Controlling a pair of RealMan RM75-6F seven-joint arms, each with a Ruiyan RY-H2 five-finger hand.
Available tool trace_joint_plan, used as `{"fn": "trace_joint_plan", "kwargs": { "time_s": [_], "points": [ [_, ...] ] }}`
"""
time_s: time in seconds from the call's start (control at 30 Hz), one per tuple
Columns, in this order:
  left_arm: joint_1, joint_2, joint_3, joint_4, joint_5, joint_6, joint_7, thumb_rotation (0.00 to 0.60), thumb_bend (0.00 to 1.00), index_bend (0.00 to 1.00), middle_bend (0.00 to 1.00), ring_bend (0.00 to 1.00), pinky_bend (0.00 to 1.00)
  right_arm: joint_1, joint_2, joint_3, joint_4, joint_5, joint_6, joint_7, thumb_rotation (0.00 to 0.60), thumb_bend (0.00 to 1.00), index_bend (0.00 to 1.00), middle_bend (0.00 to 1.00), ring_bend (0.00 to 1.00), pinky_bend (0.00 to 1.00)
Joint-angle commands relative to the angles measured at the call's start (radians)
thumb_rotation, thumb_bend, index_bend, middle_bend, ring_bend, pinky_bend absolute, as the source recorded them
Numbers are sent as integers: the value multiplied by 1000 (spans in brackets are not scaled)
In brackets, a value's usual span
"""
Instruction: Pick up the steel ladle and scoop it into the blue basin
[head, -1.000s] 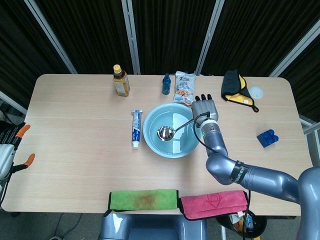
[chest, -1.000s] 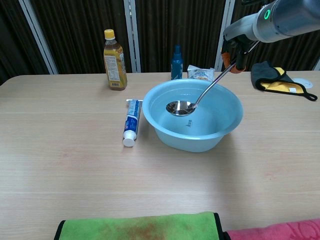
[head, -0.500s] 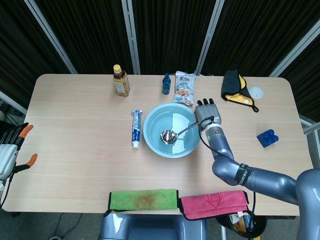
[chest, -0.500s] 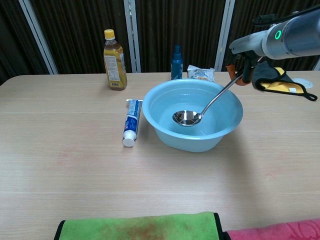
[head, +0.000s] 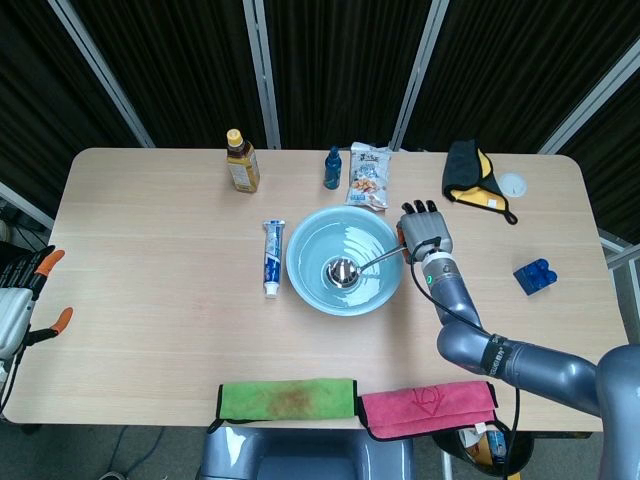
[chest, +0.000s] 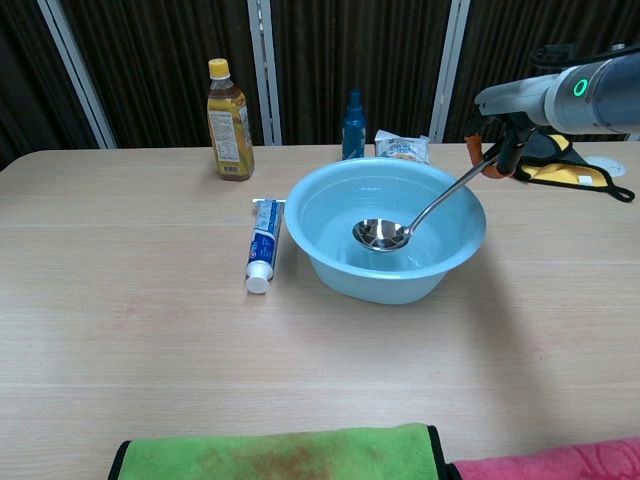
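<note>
The blue basin (head: 310, 285) (chest: 330, 265) stands mid-table. A steel ladle (head: 343, 270) (chest: 382, 235) has its shiny bowl low inside the basin, and its thin handle slants up over the basin's right rim. My right hand (head: 424, 231) (chest: 498, 152) grips the end of that handle just to the right of the basin, above the rim. In the chest view the hand shows only in part, under the grey forearm. My left hand is at the far left edge of the head view.
A toothpaste tube (head: 271, 258) lies left of the basin. Behind it stand a yellow bottle (head: 241, 162), a small blue bottle (head: 332, 168) and a snack bag (head: 367, 176). A black-yellow cloth (head: 473, 188) and a blue block (head: 534, 275) lie right. Green (head: 288, 399) and pink (head: 428, 408) towels lie along the front edge.
My right hand has moved rightward and lower with the ladle. The ladle's bowl slid from the basin's left-centre toward its middle and sank lower.
</note>
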Motion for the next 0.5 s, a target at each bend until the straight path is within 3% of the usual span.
{"fn": "trace_joint_plan", "kwargs": {
  "time_s": [0.03,0.5],
  "points": [
    [-3,0,2,0,4,-6,-2,600,373,22,0,0,0,-22,-6,-7,4,-43,27,35,600,761,697,94,0,0],
    [-13,2,7,4,15,-23,-20,600,372,22,0,0,0,-134,-48,-58,8,-221,118,180,600,762,692,94,0,0]
  ]
}}
